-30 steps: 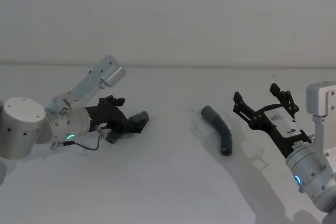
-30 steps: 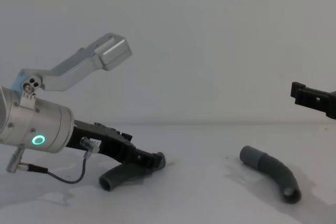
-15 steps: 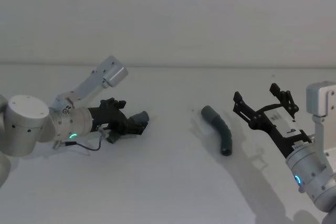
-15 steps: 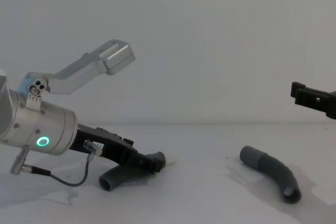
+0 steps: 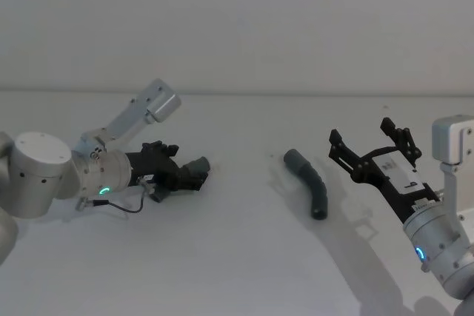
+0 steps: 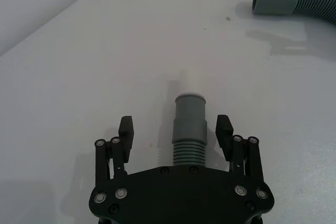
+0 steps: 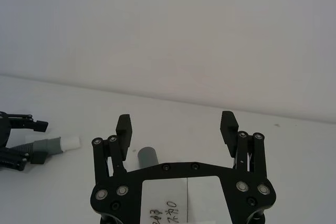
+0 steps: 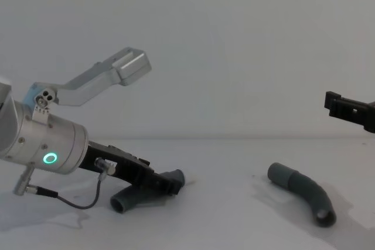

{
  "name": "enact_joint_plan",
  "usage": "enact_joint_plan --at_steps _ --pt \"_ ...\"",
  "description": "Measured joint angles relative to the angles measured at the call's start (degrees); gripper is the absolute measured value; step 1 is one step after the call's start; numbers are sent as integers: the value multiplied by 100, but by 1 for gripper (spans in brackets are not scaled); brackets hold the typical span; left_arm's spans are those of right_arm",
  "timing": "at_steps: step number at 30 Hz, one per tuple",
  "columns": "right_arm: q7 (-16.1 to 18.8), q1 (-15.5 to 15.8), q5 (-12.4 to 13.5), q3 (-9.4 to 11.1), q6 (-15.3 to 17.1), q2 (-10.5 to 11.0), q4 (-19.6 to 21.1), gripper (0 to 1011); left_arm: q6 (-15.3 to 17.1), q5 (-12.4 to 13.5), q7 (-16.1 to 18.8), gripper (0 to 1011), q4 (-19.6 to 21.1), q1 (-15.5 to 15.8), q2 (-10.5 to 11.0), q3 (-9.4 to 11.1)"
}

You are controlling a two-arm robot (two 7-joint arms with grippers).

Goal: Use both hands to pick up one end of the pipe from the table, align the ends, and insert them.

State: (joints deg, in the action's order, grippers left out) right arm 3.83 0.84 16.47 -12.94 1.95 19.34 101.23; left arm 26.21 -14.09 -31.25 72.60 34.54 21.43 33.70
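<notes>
- The left gripper is low over the bench on the robot's left side, reaching in toward the middle. Its silver wrist shows a green ring light, and a thin cable loops beneath it.
- In the left wrist view, the left gripper's fingers stand apart with the first pipe piece running out between them. There is a gap on each side, so they are spread around it and not clamped on it.
- That piece ends in a grey collar with a narrower whitish tip, which points out past the fingertips over bare bench.
- From the chest view, the piece's other, open end pokes out below the gripper, down at the bench.
- The second pipe piece lies by itself on the bench right of centre, well apart from the first. It is a curved dark tube, and its wider plain socket collar is at the end farther from the robot, turned toward the left gripper.
- The right gripper is held above the bench near the second piece, on its right, and touches nothing.
- Its fingers are spread wide with nothing between them; the socket collar shows just past the gripper body in the right wrist view.
</notes>
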Motion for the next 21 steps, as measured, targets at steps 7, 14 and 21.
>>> enact_joint_plan --at_steps 7,14,21 --pt "0 0 0 0 0 0 0 1001 27 -14 -6 821 -35 23 -15 4" --pt "0 0 0 0 0 0 0 1001 43 -22 -11 610 -55 32 -23 9" --pt "0 0 0 0 0 0 0 1001 49 -26 -14 393 -63 36 -26 10"
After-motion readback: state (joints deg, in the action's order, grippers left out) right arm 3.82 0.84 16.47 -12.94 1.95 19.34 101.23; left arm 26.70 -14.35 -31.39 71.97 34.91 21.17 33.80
